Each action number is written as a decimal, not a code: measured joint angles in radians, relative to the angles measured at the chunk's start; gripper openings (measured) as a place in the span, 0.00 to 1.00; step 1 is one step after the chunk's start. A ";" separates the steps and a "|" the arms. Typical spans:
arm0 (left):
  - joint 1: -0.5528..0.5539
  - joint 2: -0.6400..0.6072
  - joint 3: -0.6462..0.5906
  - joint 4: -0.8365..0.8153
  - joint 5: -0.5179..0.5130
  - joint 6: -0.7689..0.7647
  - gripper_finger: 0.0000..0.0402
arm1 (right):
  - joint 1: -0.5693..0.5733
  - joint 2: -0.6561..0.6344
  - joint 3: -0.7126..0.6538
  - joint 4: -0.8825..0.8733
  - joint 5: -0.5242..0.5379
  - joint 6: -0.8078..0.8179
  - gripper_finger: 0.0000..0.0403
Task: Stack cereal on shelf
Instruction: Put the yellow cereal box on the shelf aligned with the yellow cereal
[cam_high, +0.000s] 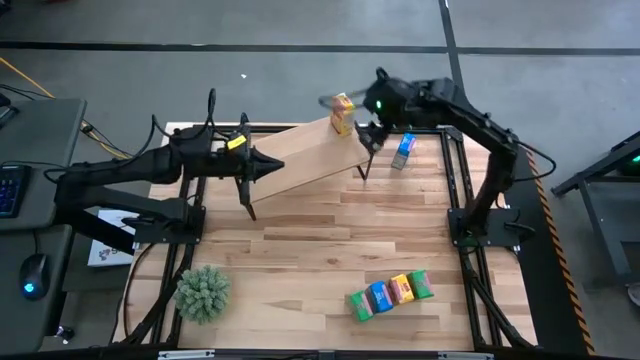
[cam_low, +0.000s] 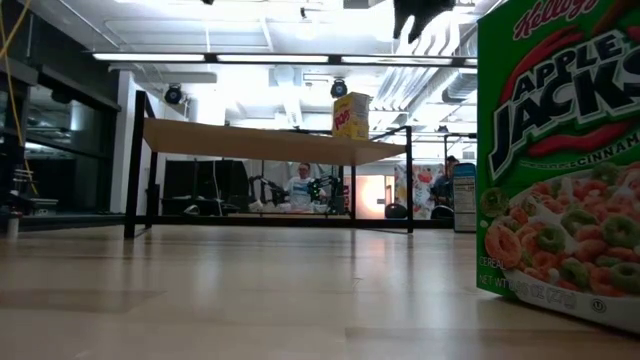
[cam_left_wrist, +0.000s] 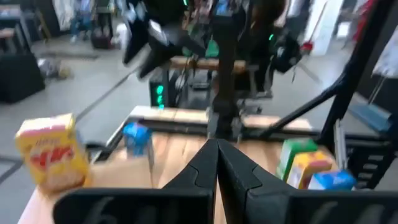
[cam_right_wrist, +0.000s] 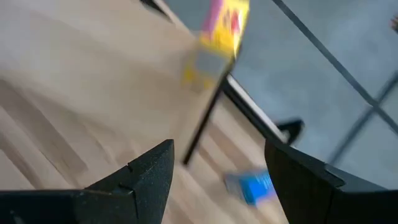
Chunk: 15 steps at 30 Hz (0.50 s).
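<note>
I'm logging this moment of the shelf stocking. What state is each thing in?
yellow carton: upright on the shelf's end
shelf: holds only that carton
blue carton: on the table beyond the shelf
row of four cartons: on the table, not stacked
left gripper: shut, over the shelf
right gripper: open, empty

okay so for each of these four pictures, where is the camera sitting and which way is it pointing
High view: above the table, straight down; both arms, left gripper and right gripper over the shelf.
Low view: tabletop height, level across toward the shelf; no gripper clear.
Left wrist view: on the left arm, past shut fingers.
Right wrist view: on the right arm, down past open fingers.
Shared: the yellow carton on the shelf shows in all four.
</note>
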 joint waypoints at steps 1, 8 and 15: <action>0.000 -0.001 -0.012 0.031 0.001 -0.001 0.01 | 0.023 -0.021 -0.040 0.001 0.015 0.019 0.60; 0.024 -0.066 -0.178 0.272 -0.020 -0.043 0.01 | 0.209 -0.264 -0.443 0.015 0.029 0.231 0.60; 0.047 -0.104 -0.319 0.395 -0.024 -0.067 0.01 | 0.455 -0.510 -0.779 0.054 -0.051 0.703 0.60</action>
